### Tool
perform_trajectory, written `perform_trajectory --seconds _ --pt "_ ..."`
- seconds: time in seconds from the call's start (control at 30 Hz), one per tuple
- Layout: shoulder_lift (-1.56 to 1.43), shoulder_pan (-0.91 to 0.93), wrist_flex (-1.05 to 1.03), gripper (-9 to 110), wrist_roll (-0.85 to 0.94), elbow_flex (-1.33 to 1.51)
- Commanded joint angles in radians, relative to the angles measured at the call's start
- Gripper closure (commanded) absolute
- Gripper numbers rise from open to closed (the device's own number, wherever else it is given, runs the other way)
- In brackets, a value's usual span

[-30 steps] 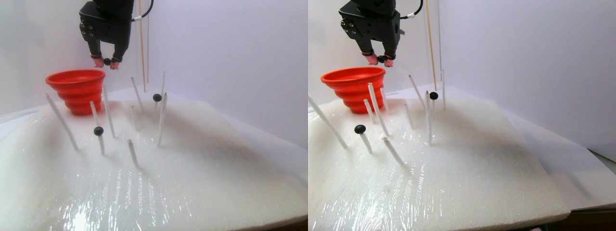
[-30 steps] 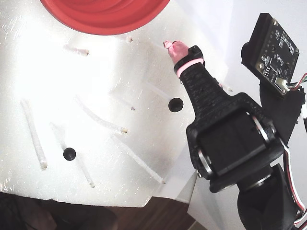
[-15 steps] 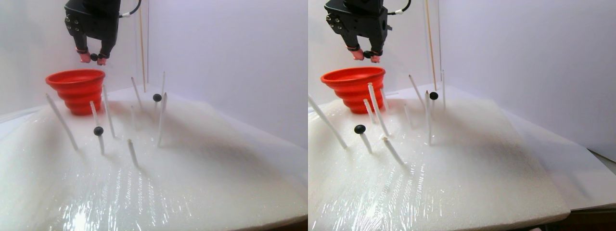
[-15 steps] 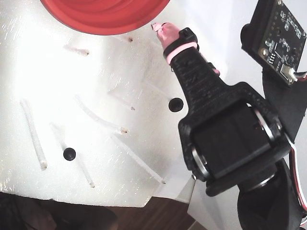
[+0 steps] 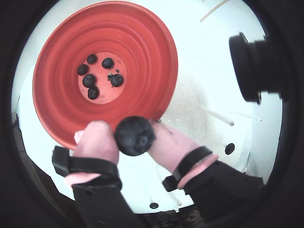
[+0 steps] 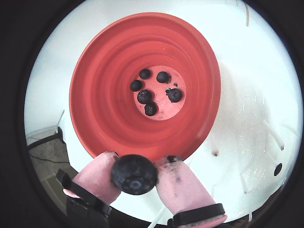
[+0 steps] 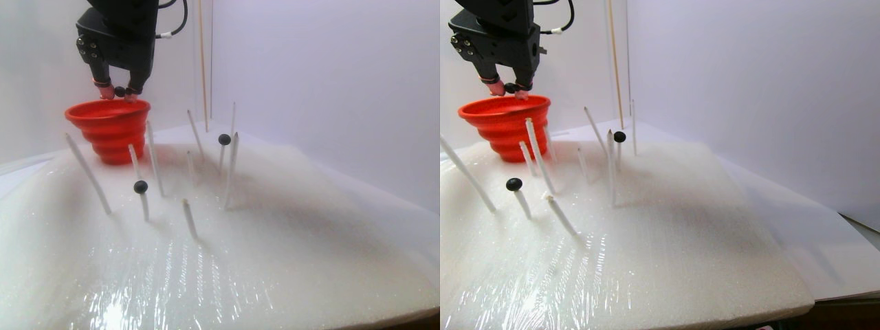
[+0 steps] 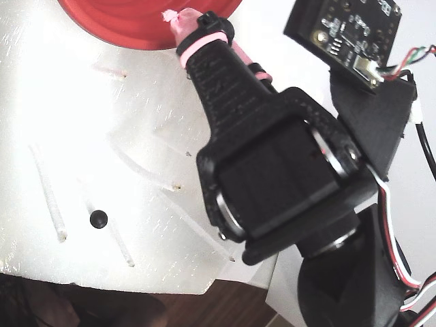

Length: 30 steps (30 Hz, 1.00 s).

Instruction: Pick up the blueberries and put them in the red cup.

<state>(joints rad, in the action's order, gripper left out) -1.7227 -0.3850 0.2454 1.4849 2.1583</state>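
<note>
My gripper (image 5: 135, 137) is shut on one dark blueberry (image 5: 137, 133), pinched between its two pink fingertips (image 6: 95, 178). It hangs just above the near rim of the red cup (image 6: 104, 95). Several blueberries (image 6: 144, 96) lie on the cup's flat bottom. In the stereo pair view the gripper (image 7: 119, 91) sits right over the cup's (image 7: 110, 130) rim near its middle. Two more blueberries (image 7: 140, 186) (image 7: 224, 139) perch on white sticks. The fixed view shows one pink fingertip (image 8: 178, 20) over the cup's edge (image 8: 116, 20) and one blueberry (image 8: 99, 219).
A white foam pad (image 7: 289, 240) carries several slanted white sticks (image 7: 230, 172) in front of and right of the cup. A thin wooden rod (image 7: 202, 62) stands upright behind them. A bare circuit board (image 8: 347, 34) rides on the arm. A white wall closes the back.
The gripper has carried the blueberry leftward from beside the cup to above its rim, dipping a little lower in the last half second. The jaws stay shut on it.
</note>
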Motion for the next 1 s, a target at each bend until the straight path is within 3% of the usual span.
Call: perform_trajectory --seconds 0.0,0.33,0.6,0.97 --pt "-0.006 -0.031 0.037 90 -0.005 -0.078" --pt "0.063 -0.035 0.103 90 -0.002 -0.109" --pt "0.074 -0.028 0.155 81 -0.015 -0.095" --pt "0.002 -0.012 0.143 81 -0.005 -0.054"
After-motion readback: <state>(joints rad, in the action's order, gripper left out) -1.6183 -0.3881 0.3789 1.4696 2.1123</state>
